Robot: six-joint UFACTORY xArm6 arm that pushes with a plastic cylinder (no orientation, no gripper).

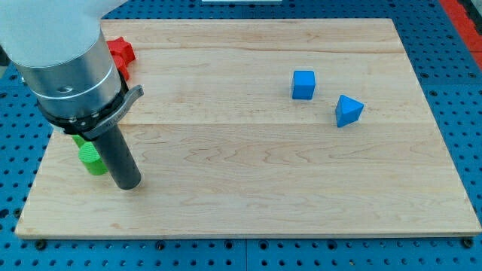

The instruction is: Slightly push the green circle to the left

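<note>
The green circle [91, 158] is a small green round block near the wooden board's left edge, partly hidden behind my dark rod. My tip [126, 184] rests on the board just to the right of it and slightly lower, touching or nearly touching its right side. Another green piece [79, 140] peeks out just above it, under the arm's body; its shape is hidden.
A red block [120, 53] lies at the board's top left, partly covered by the arm. A blue cube [303, 84] and a blue triangular block [348, 111] sit at the upper right. The board's left edge [34, 188] is close to the green circle.
</note>
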